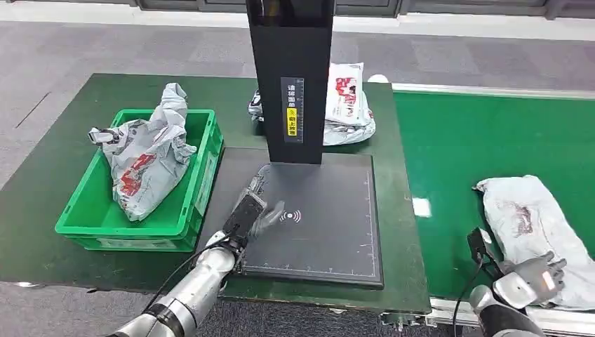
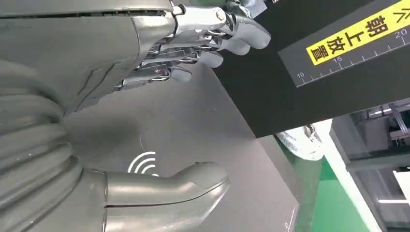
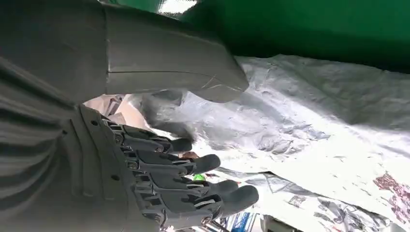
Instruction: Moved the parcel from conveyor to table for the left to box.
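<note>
Several parcels: one in crate (image 1: 184, 210) upper left, some behind the stand (image 1: 291, 77), one (image 1: 533, 225) on belt (image 1: 456, 140) lower right. Right hand (image 1: 537, 277) rests spread on that parcel, grasping nothing. Left hand (image 1: 261, 217) empty, fingers apart, above scanner pad (image 1: 330, 225).

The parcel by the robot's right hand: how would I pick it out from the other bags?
Find the bright green conveyor belt right of the dark table. The parcel lies flat on it, long and grey, by the right hand. Unlike the bag crumpled in the green crate or those behind the black post, it alone is on the belt.
</note>
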{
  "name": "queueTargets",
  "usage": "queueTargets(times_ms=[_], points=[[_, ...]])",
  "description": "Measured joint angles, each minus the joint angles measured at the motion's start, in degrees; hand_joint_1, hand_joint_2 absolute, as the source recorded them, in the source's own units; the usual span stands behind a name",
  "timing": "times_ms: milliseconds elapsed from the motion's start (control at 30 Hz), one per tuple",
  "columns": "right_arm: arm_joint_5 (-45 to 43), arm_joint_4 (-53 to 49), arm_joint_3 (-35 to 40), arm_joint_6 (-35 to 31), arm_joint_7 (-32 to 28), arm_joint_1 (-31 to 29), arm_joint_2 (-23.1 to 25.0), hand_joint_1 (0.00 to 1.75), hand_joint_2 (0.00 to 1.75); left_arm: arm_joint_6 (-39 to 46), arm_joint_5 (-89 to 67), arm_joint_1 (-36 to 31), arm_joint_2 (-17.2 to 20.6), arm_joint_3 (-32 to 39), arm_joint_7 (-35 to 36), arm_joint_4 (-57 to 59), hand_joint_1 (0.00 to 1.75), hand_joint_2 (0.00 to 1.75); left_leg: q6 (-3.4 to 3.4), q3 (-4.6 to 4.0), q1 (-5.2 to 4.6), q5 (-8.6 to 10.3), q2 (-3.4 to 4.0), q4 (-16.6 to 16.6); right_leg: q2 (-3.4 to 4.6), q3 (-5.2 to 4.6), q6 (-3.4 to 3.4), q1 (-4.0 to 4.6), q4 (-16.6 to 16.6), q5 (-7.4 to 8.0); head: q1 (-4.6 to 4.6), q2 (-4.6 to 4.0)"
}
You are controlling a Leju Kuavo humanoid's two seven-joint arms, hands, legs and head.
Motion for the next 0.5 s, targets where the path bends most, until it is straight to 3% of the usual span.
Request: queueTargets(times_ms=[100, 133, 333, 500], points=[[0.1, 0.0, 0.0, 1.7, 0.1, 0.0, 0.0, 0.00, 1.75, -0.4, 0.4, 0.0, 0.0, 0.0, 0.0, 0.0, 0.00, 1.75, 0.00, 0.00, 0.00, 0.00, 0.00, 0.0, 0.00, 0.00, 0.00, 0.00, 0.0, 0.00, 0.00, 0.00], [0.2, 0.2, 0.0, 3.3, 0.2, -0.2, 0.0, 1.75, 1.75, -0.6, 0.5, -0.1, 0.0, 0.0, 0.0, 0.0, 0.00, 1.75, 0.00, 0.00, 0.00, 0.00, 0.00, 0.0, 0.00, 0.00, 0.00, 0.00, 0.0, 0.00, 0.00, 0.00], [0.2, 1.0, 0.0, 11.6, 0.0, -0.1, 0.0, 1.75, 1.75, -1.7, 1.3, -0.6, 0.0, 0.0, 0.2, 0.3, 0.00, 1.75, 0.00, 0.01, 0.00, 0.00, 0.00, 0.0, -0.01, 0.01, 0.00, 0.01, 0.0, 0.00, 0.00, 0.00], [0.2, 1.6, 0.0, 12.1, -1.2, -0.2, 0.0, 1.75, 1.75, -2.4, 1.9, -1.1, 0.0, 0.2, 0.1, 1.2, 0.00, 1.75, 0.00, 0.03, 0.01, 0.00, 0.00, 0.0, 0.01, 0.05, 0.00, 0.03, 0.0, 0.00, 0.00, 0.00]])
